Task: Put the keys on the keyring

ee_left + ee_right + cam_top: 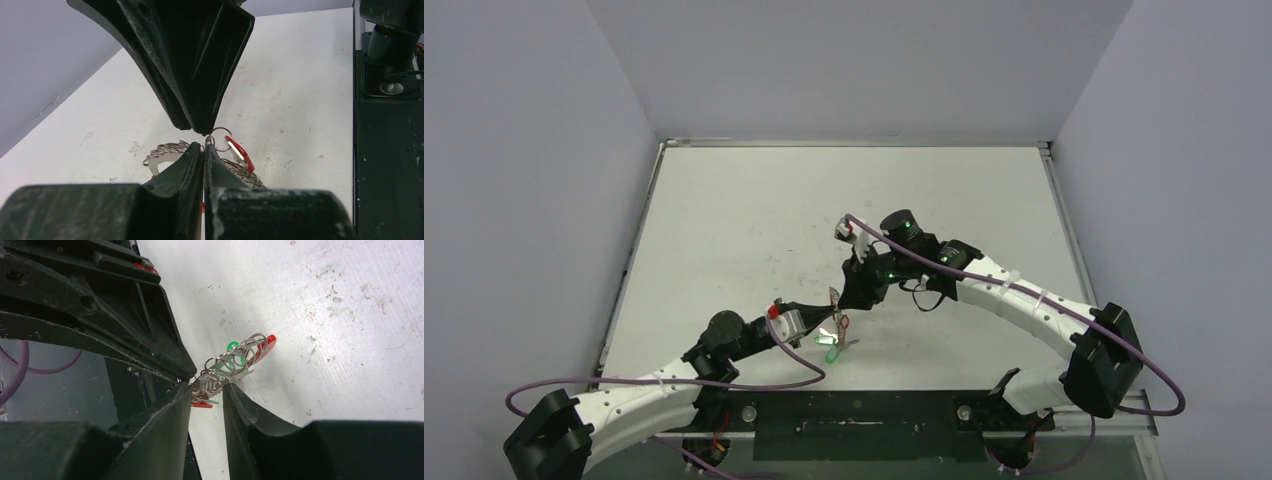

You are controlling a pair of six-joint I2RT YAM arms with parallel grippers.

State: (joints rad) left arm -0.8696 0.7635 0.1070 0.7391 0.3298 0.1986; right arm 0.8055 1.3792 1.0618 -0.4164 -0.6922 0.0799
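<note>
Top view: left gripper [826,322] and right gripper [851,296] meet over the table [724,220], towards its near edge; the keyring [835,312] is between them, a green-tagged key [832,353] just nearer. Left wrist: its jaws are pressed together on one small keyring loop. Right wrist: jaws part-way apart astride the loop fringe, grip unclear. Threading looks to be in hand; next likely needs one loop held steady and a key's hole fed on.
</note>
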